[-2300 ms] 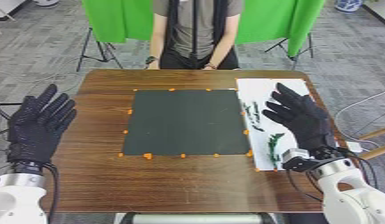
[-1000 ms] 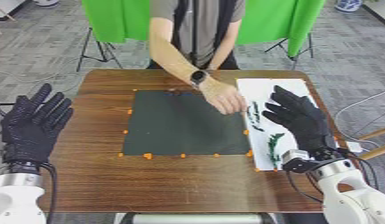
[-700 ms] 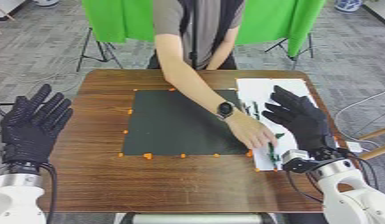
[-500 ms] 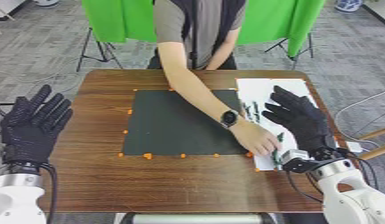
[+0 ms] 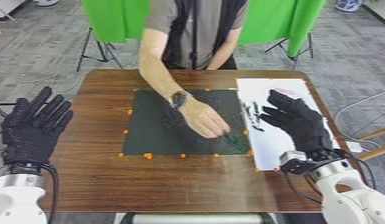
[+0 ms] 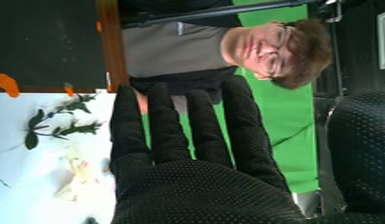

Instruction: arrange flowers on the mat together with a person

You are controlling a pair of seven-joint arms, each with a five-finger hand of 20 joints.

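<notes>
Right hand (image 5: 299, 122): fingers straight, slightly apart, over white sheet (image 5: 270, 150) at right. Dark-leaved stems (image 5: 252, 114) on sheet, near its left edge. Person's hand (image 5: 203, 118) over dark mat (image 5: 157, 125), green sprig (image 5: 235, 141) at its fingertips, mat's near right corner. Orange bits (image 5: 148, 156) along mat edges. Left hand (image 5: 34, 127): fingers straight, slightly apart, counter's (image 5: 171, 187) left edge.

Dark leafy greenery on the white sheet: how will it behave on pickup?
Probably light: the greenery looks thin and sparse. Such slender pieces may flex when pinched. Splayed leaves make it likelier to snag or slide than roll.
</notes>
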